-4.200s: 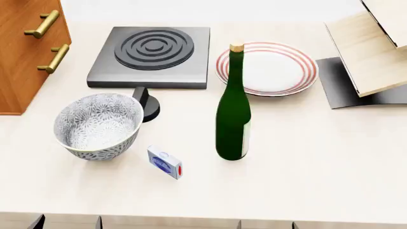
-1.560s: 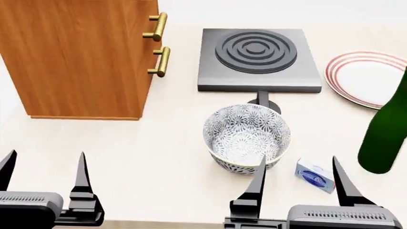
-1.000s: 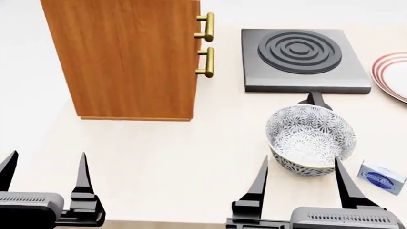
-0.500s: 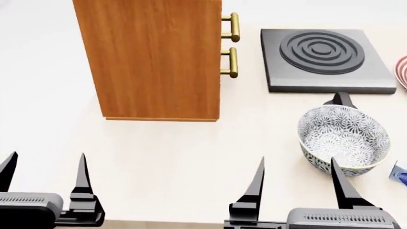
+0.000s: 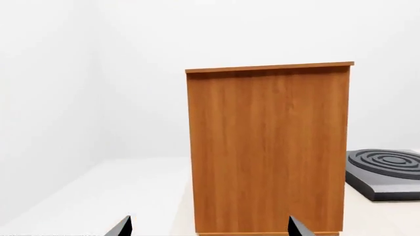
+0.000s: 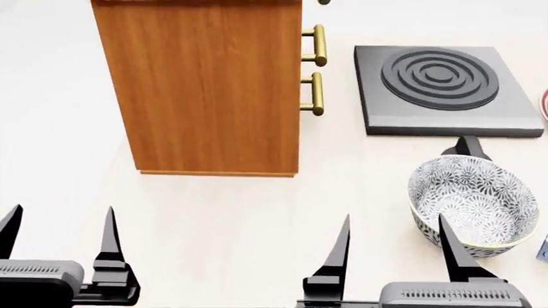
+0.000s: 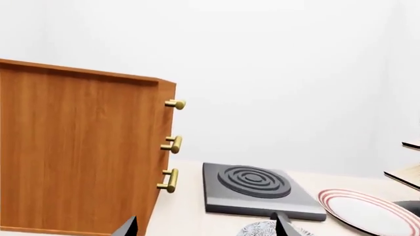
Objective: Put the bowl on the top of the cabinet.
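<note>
The bowl, deep and white with a grey leaf pattern, stands on the pale counter at the right of the head view; its rim just shows in the right wrist view. The cabinet, orange-brown wood with brass bar handles, stands upright at the upper left; it also shows in the left wrist view and the right wrist view. My right gripper is open and empty, just short of the bowl's near side, one fingertip in front of its rim. My left gripper is open and empty at the lower left.
A dark grey square burner with ring grooves lies behind the bowl, its black handle pointing at the bowl. A plate with red rim rings lies right of the burner. A small blue box sits at the right edge.
The view has shifted left and a little up: the cabinet, the burner and the bowl have slid across the picture. Both grippers have come up further into the picture, still open.
</note>
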### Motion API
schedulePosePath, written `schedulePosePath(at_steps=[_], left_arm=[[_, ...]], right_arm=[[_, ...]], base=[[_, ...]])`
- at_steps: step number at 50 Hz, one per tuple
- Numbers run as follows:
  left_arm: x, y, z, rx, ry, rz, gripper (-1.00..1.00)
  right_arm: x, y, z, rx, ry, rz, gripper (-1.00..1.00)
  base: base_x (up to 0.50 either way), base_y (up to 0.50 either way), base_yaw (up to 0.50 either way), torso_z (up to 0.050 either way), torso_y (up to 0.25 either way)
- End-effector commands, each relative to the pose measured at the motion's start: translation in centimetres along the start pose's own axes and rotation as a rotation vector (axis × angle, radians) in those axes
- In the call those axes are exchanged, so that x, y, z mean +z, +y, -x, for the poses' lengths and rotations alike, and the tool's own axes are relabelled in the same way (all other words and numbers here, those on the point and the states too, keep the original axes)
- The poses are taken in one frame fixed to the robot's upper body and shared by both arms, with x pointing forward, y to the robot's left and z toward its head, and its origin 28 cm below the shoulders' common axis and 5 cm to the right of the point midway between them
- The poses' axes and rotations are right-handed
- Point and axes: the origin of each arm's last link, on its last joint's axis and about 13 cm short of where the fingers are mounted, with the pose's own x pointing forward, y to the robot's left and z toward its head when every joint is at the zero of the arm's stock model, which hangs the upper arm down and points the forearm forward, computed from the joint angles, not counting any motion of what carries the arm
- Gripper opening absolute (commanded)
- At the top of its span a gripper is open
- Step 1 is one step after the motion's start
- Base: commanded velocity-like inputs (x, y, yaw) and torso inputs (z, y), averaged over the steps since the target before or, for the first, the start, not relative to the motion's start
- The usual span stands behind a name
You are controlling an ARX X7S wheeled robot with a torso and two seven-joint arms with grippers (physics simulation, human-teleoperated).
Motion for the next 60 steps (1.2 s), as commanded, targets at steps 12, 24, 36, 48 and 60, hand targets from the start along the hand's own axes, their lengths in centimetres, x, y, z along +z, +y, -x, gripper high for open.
schedulePosePath(at_steps=[12,24,36,48,60], left_arm=[[0.04,0.01,0.03,0.003,0.0,0.006,1.0],[-0.11,0.02,0.01,0.005,0.003,0.006,1.0],[-0.16,0.01,0.01,0.005,0.004,0.007,1.0],[-0.21,0.0,0.03,0.005,0.005,0.007,1.0],[-0.25,0.01,0.04,0.006,0.005,0.009,1.0]], right_arm=[[-0.06,0.11,0.25,0.013,-0.001,0.013,1.0],[-0.24,0.17,0.18,0.008,0.004,0.011,1.0],[-0.28,0.08,0.27,-0.009,-0.013,0.03,1.0],[-0.21,0.11,0.22,-0.001,0.01,0.025,1.0],[-0.25,0.05,0.23,-0.016,-0.002,0.024,1.0]], base=[[0.06,0.0,0.0,0.0,0.0],[0.5,0.0,0.0,0.0,0.0],[0.14,0.0,0.0,0.0,0.0],[0.24,0.0,0.0,0.0,0.0],[0.45,0.0,0.0,0.0,0.0]])
